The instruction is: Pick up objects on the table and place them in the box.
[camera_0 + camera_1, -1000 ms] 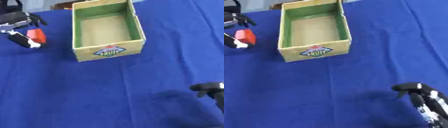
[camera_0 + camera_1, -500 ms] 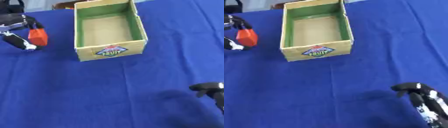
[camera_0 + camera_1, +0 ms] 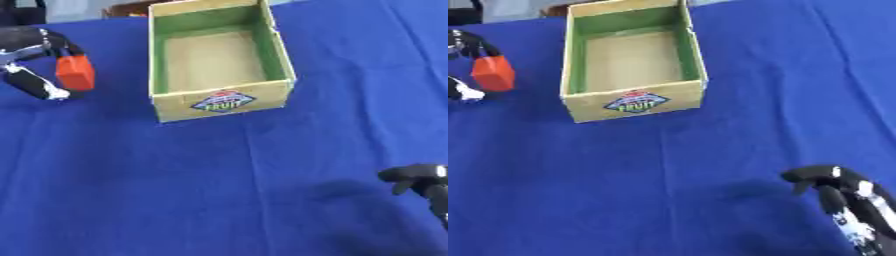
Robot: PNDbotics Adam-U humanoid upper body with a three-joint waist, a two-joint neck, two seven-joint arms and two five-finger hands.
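Centrally, our open cardboard box with green inner walls (image 3: 219,95) shows only its bare tan floor. Our left hand (image 3: 35,65) pinches the small red block (image 3: 74,72) left of it (above the blue tablecloth (image 3: 219,190)). Our right hand (image 3: 842,197) rests relaxed, lower right.

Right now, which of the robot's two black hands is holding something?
The left hand, at the upper left: it pinches a red-orange block. The right hand, at the lower right, holds nothing.

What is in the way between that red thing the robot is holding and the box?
Only the box's own left wall. The red block, pinched in the left hand, hangs beside it over bare blue cloth; nothing else lies between.
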